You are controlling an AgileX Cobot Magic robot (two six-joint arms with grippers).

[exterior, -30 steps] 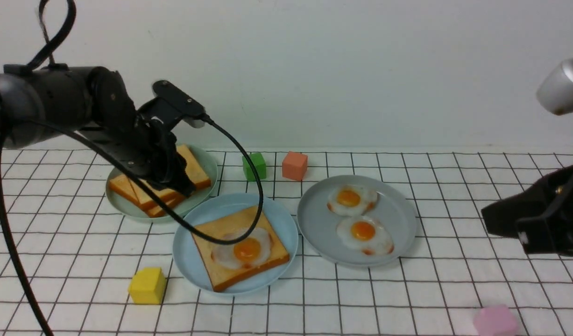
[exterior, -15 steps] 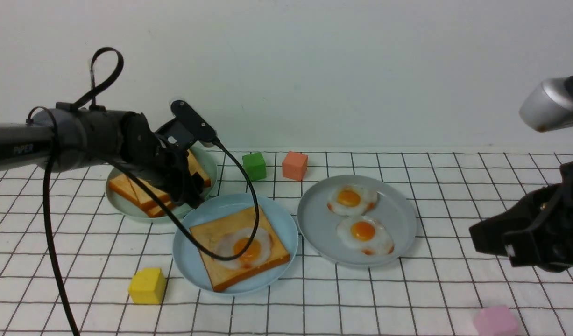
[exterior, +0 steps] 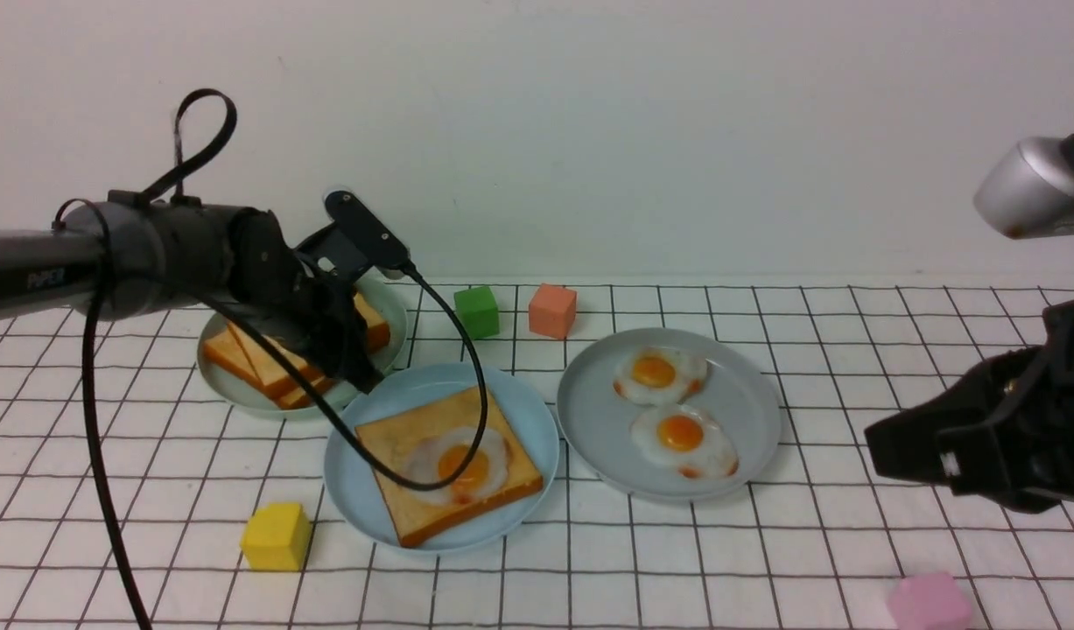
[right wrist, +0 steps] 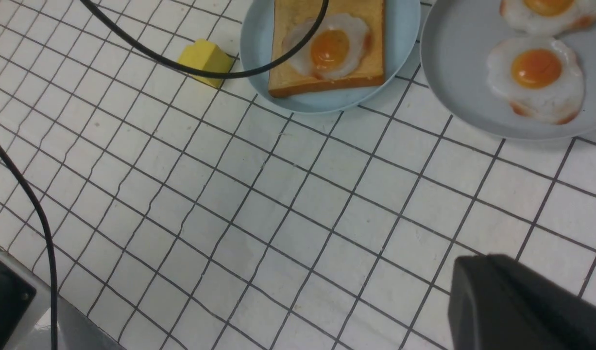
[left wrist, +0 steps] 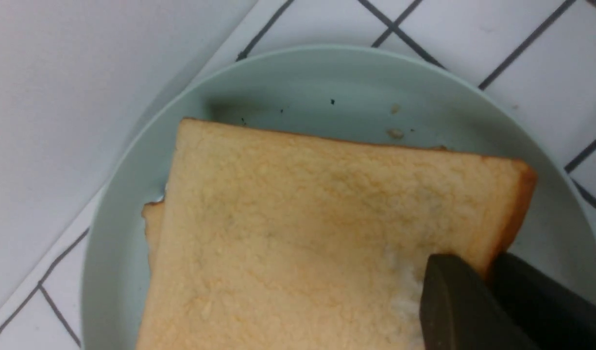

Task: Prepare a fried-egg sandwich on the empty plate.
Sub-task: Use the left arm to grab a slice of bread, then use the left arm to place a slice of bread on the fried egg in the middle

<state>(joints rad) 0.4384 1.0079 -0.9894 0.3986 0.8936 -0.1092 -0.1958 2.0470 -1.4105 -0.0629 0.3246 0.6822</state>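
We are pinching top toast slice (left wrist: 302, 218) at corner edge, left gripper (left wrist: 480, 274) jaws narrow, over pale green plate (left wrist: 327, 73). Sky-blue plate (exterior: 523, 411), bearing toast (exterior: 396, 433) and egg (exterior: 458, 464), is lying just beside, rightward and toward us. Right gripper (exterior: 887, 446) is hanging closed, empty, well apart.

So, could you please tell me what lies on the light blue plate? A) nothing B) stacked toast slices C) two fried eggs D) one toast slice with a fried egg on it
D: the light blue plate holds a single toast slice with a fried egg on top.
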